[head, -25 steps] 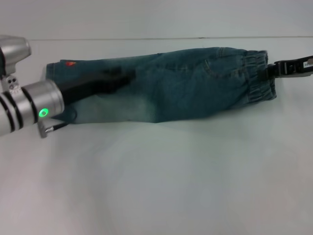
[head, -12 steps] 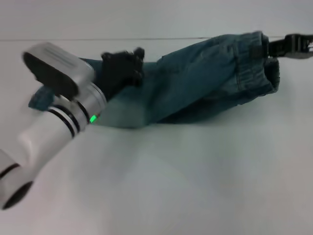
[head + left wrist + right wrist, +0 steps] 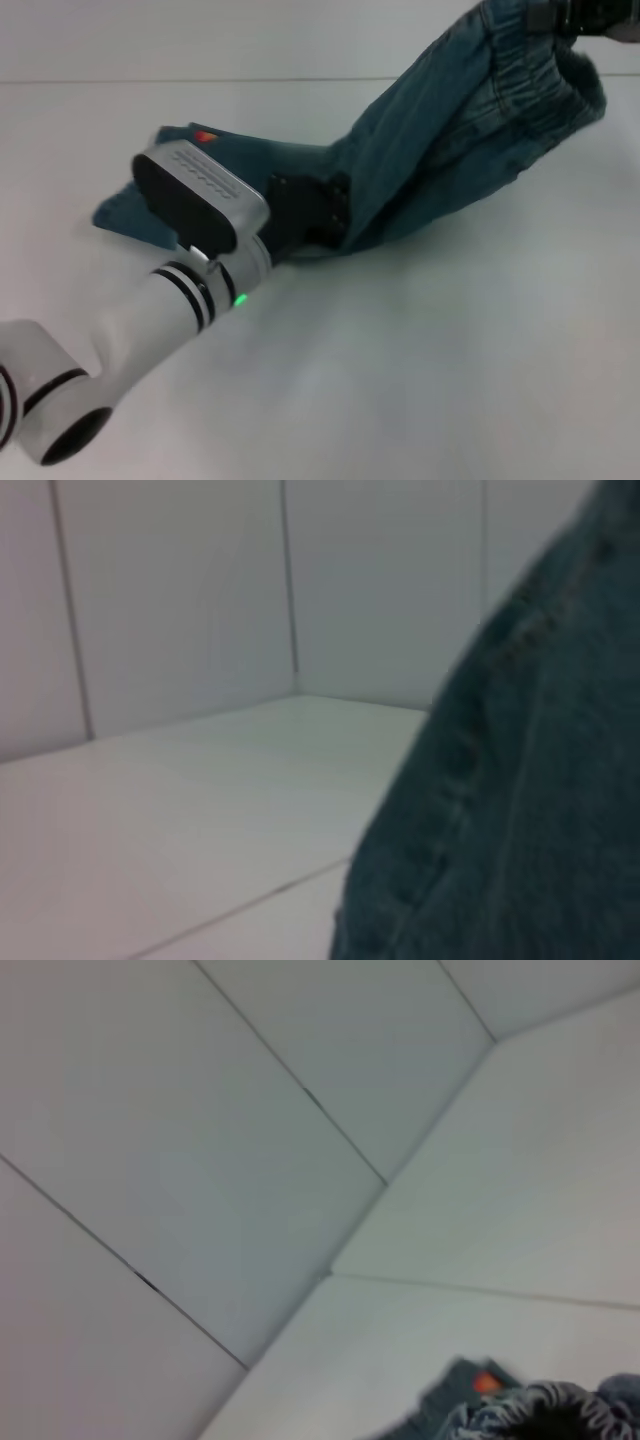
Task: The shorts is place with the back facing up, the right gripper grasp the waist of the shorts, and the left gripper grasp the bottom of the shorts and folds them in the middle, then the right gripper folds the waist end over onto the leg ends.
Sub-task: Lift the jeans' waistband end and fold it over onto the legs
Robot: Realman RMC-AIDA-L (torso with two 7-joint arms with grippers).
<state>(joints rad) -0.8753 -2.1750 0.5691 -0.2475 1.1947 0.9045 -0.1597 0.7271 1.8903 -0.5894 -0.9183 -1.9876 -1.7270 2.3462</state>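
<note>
The blue denim shorts [image 3: 440,150] lie folded lengthwise on the white table [image 3: 450,360]. Their leg ends [image 3: 125,208] rest flat at the left, near a small orange tag [image 3: 205,136]. The elastic waist [image 3: 545,60] is raised high at the top right, with my right gripper [image 3: 588,14] shut on it at the picture's edge. My left gripper [image 3: 308,212] sits low against the middle of the shorts, where the raised half bends up. Denim [image 3: 520,780] fills one side of the left wrist view. The right wrist view shows a bit of waistband [image 3: 545,1415].
The white left arm [image 3: 150,320] reaches in from the lower left across the table front. A white panelled wall [image 3: 250,40] stands behind the table.
The right gripper has lifted the waist up and leftward, so the shorts now slope steeply. The left arm has swung round and its gripper has moved right, down to the shorts' middle.
</note>
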